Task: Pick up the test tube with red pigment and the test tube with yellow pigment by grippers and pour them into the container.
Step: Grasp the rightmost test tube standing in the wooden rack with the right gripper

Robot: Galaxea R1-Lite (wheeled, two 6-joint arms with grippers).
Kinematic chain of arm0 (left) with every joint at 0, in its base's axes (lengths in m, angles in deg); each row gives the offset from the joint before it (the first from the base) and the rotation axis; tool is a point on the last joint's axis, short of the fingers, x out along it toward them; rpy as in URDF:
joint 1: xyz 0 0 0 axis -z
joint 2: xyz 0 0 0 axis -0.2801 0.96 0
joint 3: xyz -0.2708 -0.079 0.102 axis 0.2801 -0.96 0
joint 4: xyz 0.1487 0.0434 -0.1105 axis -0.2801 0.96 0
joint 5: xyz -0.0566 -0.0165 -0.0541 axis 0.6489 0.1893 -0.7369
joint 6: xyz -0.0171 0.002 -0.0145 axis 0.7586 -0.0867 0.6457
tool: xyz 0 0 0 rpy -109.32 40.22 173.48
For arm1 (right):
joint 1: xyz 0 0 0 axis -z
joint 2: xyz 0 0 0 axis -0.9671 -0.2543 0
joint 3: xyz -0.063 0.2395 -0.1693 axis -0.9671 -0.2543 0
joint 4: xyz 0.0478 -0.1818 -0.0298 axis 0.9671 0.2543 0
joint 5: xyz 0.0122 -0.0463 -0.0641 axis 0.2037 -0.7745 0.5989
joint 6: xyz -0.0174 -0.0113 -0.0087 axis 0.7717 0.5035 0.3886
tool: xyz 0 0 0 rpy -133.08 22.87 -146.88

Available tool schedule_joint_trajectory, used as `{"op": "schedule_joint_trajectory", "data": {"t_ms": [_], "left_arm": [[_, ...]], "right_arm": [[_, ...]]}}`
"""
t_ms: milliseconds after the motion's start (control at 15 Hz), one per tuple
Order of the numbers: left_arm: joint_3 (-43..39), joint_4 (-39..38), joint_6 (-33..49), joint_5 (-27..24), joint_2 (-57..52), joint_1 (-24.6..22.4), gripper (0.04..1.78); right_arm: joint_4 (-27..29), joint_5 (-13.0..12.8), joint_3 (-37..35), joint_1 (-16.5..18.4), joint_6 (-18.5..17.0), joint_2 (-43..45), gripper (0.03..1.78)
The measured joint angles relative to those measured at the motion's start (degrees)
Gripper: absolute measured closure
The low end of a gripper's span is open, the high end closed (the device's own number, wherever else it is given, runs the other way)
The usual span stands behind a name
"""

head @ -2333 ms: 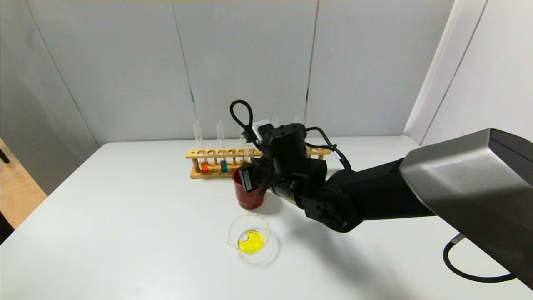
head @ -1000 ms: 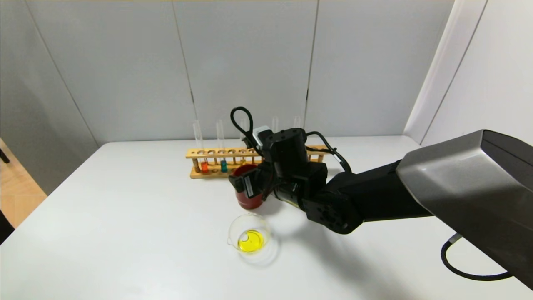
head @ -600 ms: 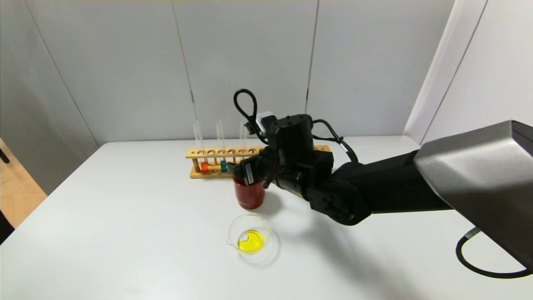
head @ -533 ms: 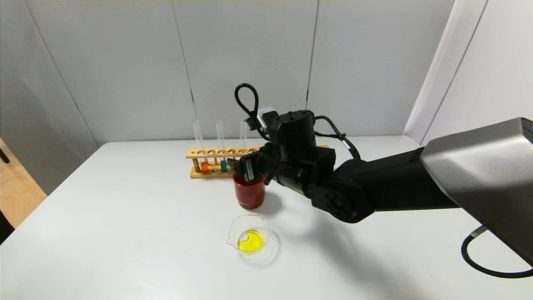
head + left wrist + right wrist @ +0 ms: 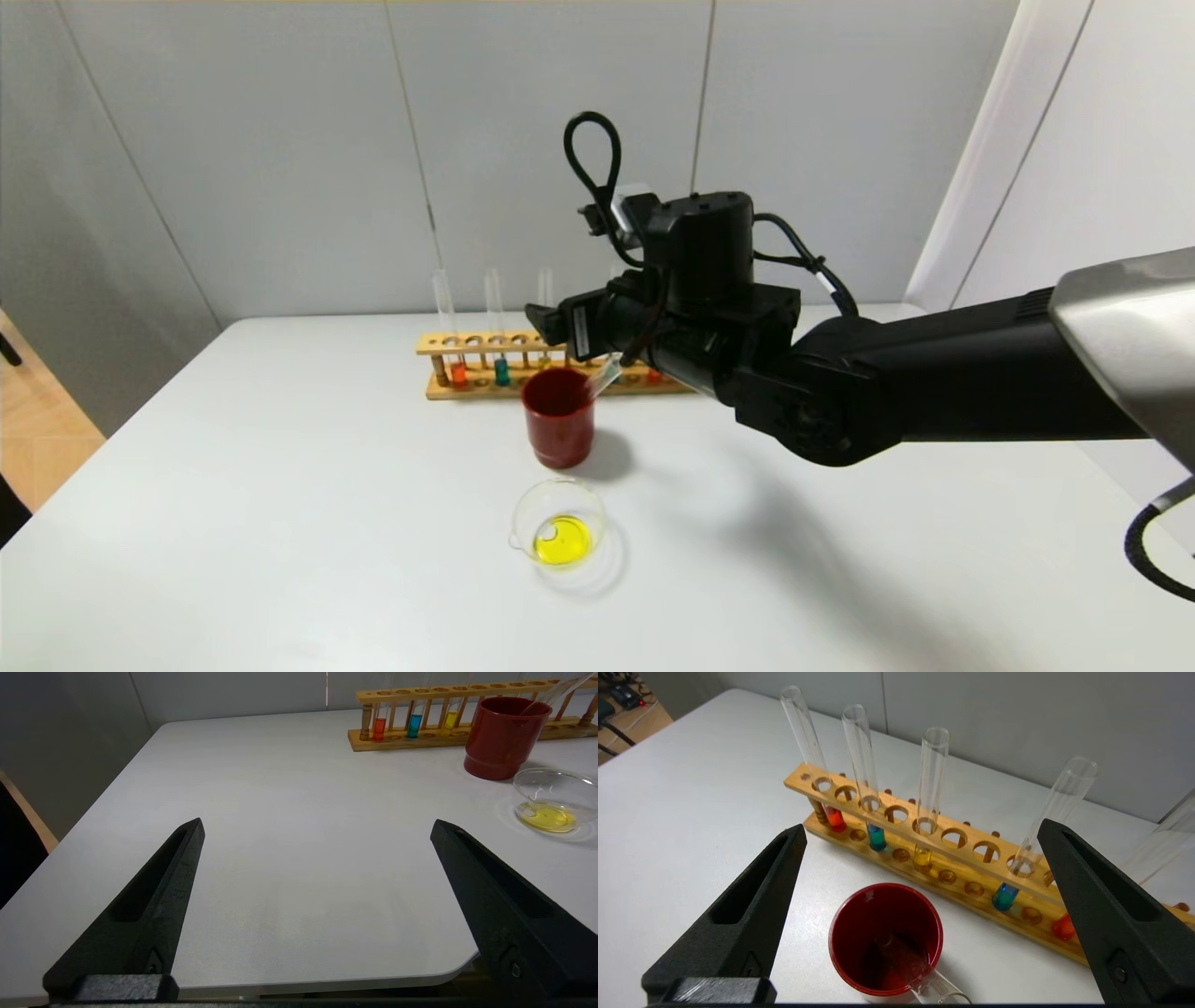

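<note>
Since about a second ago the right arm has lifted up and away from the red cup (image 5: 859,933), and the right gripper (image 5: 920,830) now hangs above it with both fingers spread wide and nothing between them. Directly under the gripper, a clear tube (image 5: 920,975) leans inside the cup with its mouth over the rim; it looks empty, so I judge it was put down there after pouring. Just beyond the gripper stands the wooden rack (image 5: 971,868), and the test tube with red pigment (image 5: 1063,927) is in it toward the right end, not yet taken. Behind the gripper, closer to the robot, the container (image 5: 558,532) sits on the bench (image 5: 280,485) with yellow liquid only, so the red half remains. The forearm reaches in from the right with the wrist tilted downward. Far off, the left gripper (image 5: 317,826) is parked over the bench edge, also wide open.
</note>
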Motion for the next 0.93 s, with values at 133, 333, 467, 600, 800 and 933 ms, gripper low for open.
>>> {"op": "schedule_joint_trajectory", "data": {"t_ms": [133,333,467,600,800,933], "left_arm": [[0.00,0.00,0.02,0.00,0.00,0.00,0.11],[0.00,0.00,0.02,0.00,0.00,0.00,0.11],[0.00,-0.02,0.02,0.00,0.00,0.00,0.11],[0.00,0.00,0.02,0.00,0.00,0.02,0.11],[0.00,0.00,0.02,0.00,0.00,0.05,0.11],[0.00,0.00,0.02,0.00,0.00,0.00,0.11]], "right_arm": [[0.04,-0.44,-0.59,0.69,-0.01,1.46,0.08],[0.26,-0.88,-2.86,2.23,-0.04,4.55,0.08],[0.22,-1.73,-5.97,3.21,0.11,7.00,0.08],[0.06,-2.49,-9.53,3.86,0.27,9.53,0.08],[-0.11,-3.23,-12.93,4.35,0.18,12.54,0.08],[-0.29,-4.90,-15.15,4.63,0.11,14.49,0.08]]}}
